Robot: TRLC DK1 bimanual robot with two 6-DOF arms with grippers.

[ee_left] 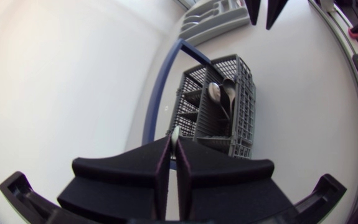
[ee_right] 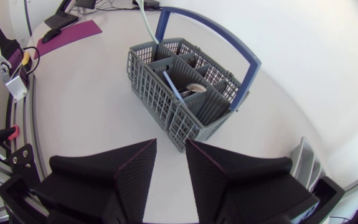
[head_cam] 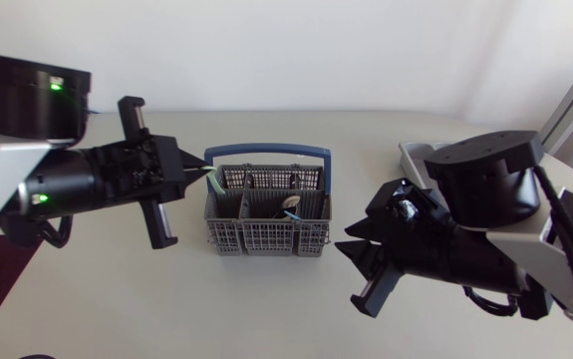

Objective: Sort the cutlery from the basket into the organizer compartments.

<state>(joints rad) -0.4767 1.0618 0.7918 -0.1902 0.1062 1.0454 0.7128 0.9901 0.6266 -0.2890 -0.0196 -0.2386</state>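
Extraction step: the left gripper (ee_left: 172, 149) fingers gripped a pale utensil (ee_left: 175, 133) at the basket (head_cam: 266, 239); the right gripper (ee_right: 170, 163) fingers stood open. The next move likely required lifting it clear toward the organizer (ee_left: 211, 17).

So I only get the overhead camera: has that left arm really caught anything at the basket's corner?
Observer: Yes. Its wrist camera shows the left jaws shut on a thin pale utensil, with the tip poking out between them.
Operator: And what else is in there?
Observer: That same camera shows two spoons, bowls up, side by side inside the basket.
Operator: Is the right arm busy too?
Observer: No. Its wrist camera shows the right jaws open with nothing between them, and the basket a little way ahead.
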